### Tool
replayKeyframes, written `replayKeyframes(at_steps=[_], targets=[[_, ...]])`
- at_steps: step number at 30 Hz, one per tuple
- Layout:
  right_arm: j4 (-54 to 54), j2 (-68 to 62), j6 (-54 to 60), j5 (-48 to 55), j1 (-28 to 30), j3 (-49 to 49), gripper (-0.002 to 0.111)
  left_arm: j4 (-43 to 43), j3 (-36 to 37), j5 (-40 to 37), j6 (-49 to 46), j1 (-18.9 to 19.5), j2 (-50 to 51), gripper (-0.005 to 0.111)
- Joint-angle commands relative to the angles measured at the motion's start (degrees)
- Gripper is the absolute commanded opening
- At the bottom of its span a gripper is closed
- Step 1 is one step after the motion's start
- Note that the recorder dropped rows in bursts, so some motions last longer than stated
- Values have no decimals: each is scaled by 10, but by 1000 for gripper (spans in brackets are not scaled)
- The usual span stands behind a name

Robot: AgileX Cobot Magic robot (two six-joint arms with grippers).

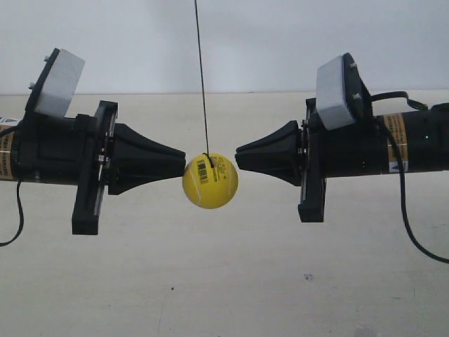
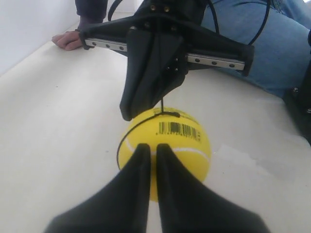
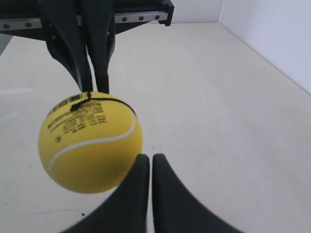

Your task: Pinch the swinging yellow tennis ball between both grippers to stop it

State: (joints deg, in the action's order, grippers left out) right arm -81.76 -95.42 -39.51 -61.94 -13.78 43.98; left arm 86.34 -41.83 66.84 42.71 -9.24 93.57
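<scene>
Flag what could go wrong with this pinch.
1. In the right wrist view the yellow tennis ball hangs to one side of the right gripper, so closing in may knock it sideways.
2. In the exterior view both cone tips sit above the ball's middle; it could slip downward.

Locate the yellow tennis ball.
Exterior view, centre: the yellow tennis ball hangs on its string, at the tip of the pincer at the view's left, just clear of the pincer at the view's right.
</scene>
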Motion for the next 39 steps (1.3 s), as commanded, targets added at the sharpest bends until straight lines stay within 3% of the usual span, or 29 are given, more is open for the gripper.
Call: replayKeyframes(at_steps=[1,39], targets=[[4,0,4,-7,0,3,0,1,-2,4,6,1,-1,5],[-5,-21,-3,-41,0,3,0,21,-2,5,18,1,-1,5]])
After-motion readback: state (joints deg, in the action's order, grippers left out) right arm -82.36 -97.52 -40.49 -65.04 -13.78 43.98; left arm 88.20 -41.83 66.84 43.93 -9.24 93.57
